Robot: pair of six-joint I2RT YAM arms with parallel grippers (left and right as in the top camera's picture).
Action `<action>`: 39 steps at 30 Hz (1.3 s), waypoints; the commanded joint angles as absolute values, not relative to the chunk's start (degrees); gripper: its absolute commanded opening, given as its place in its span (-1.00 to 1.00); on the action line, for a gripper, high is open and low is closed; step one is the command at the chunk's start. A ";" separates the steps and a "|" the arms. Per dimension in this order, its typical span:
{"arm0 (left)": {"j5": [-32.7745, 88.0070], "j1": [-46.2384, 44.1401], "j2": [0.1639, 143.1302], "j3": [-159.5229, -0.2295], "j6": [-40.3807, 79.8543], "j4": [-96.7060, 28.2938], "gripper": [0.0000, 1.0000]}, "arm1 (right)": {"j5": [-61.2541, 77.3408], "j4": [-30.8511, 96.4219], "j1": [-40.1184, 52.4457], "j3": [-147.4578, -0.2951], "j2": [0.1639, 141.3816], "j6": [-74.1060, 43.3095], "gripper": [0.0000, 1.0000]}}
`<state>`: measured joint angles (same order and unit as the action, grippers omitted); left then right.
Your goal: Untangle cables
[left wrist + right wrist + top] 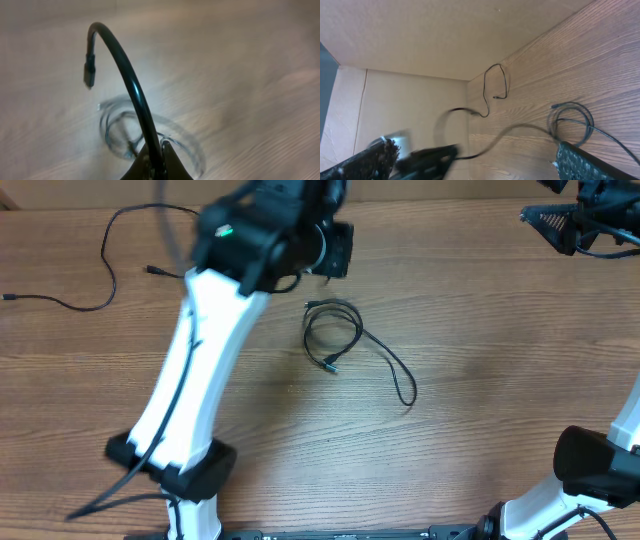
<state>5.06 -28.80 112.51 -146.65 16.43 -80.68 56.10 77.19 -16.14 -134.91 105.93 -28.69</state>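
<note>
Partly done, by the look of it. One thin black flexible cord [85, 308] lying loose at 9–10 o'clock on the brown wood-grain table [500, 380], well apart from the rest. Second thin black cord in a small loose coil [359, 330] at table centre, tail trailing toward 4 o'clock, one plug at the coil's 6 o'clock. Third thin black strand [134, 87] lifted off the table, arching up out of the black left gripper [157, 162], small black plug end [89, 70] dangling free at 10 o'clock in the left wrist view. Cannot tell whether the held strand runs back through the coil: too blurred in both wrist views. Left to do, probably: carry the held strand clear, lay it out on its own, then open out the coil.

Pose: white left arm [200, 360] reaching from its base at 7 o'clock up to 12 o'clock, wrist above the far side of the table, near the coil at its 11 o'clock. Left jaws clamped tight on the strand. Right gripper [476, 147] up at 1–2 o'clock, well apart from all cords, fingers spread wide, holding nothing.
</note>
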 commanded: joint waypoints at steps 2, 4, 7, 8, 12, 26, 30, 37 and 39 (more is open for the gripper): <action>4.45 -28.91 107.11 -152.27 18.06 -79.53 -0.92 | 55.92 77.06 -16.43 -135.33 105.67 -28.21 1.00; 4.25 -28.88 105.73 -152.38 18.06 -79.02 -0.91 | 55.92 77.06 -16.43 -135.33 105.67 -28.21 1.00; 2.24 -28.84 104.07 -152.38 18.22 -78.63 -0.92 | 55.92 77.06 -16.43 -135.33 105.67 -28.21 1.00; 0.19 -28.84 103.57 -152.38 18.65 -78.76 -0.92 | 55.92 77.06 -16.43 -135.33 105.67 -28.18 1.00; -8.69 -28.82 102.61 -152.38 22.98 -81.30 -0.91 | 55.92 77.06 -16.43 -135.33 105.67 -28.21 1.00; -30.22 -17.34 105.27 -148.51 39.00 -96.79 -0.92 | 55.92 77.06 -16.43 -135.33 105.67 -28.21 1.00; -21.61 -10.66 105.60 -143.92 38.98 -96.79 -0.91 | 55.92 77.06 -16.43 -135.33 105.67 -28.21 1.00; -11.94 -5.58 105.65 -130.47 37.89 -96.64 -0.84 | 55.92 77.06 -16.43 -135.35 105.67 -28.21 1.00; -11.79 -5.61 105.65 -124.90 37.39 -95.37 -0.81 | 55.92 77.06 -16.43 -135.33 105.67 -28.21 1.00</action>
